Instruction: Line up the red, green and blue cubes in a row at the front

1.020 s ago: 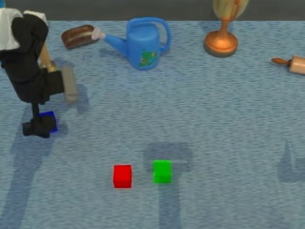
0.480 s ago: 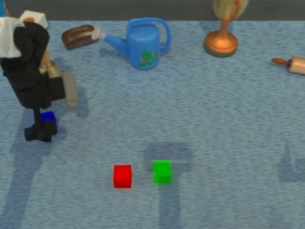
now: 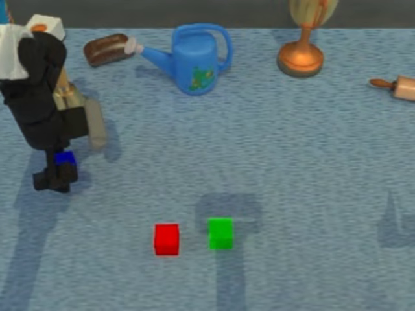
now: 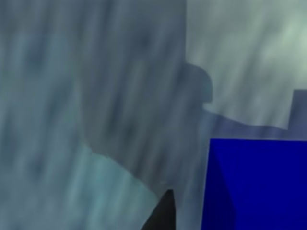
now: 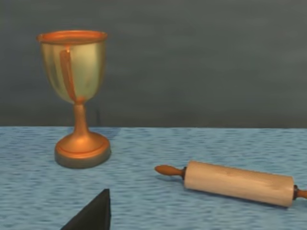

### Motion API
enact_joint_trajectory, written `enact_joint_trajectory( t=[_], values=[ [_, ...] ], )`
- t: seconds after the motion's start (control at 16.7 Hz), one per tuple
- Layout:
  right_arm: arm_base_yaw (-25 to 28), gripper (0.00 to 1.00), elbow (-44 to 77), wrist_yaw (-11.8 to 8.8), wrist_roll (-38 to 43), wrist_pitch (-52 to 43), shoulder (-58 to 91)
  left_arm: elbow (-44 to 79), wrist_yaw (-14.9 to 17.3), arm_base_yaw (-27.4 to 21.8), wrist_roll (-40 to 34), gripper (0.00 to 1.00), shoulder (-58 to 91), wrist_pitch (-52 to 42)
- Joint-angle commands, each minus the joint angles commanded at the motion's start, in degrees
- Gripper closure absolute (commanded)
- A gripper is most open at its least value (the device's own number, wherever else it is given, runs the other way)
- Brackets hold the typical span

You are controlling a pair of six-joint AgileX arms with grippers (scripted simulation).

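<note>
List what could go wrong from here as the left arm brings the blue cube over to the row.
1. The left gripper shows the blue cube at its fingers; the grip may be shallow, so the cube could slip.
2. The red cube and green cube sit close together; a low carry to the green cube's right could knock them.

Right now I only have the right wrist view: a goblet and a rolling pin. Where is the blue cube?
Observer: The blue cube is at the table's left side, at the left gripper.
Operator: Is it gripped?
Observer: I cannot tell; the left wrist view only shows the cube filling its corner beside one dark fingertip.
Operator: And the other two cubes?
Observer: The red cube and green cube sit side by side near the front, apart, red on the left.
Operator: Room for blue beside green?
Observer: Yes, the cloth right of green is bare.
</note>
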Motion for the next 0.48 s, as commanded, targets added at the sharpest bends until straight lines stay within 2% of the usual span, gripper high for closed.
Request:
enact_joint_trajectory(
  t=[0.24,0.48],
  values=[
    [0.00,0.00,0.00,0.00,0.00,0.00,0.00,0.00,0.00,0.00,0.00,0.98,0.00,0.00],
    [0.00,0.00,0.00,0.00,0.00,0.00,0.00,0.00,0.00,0.00,0.00,1.00,0.00,0.00]
  ],
)
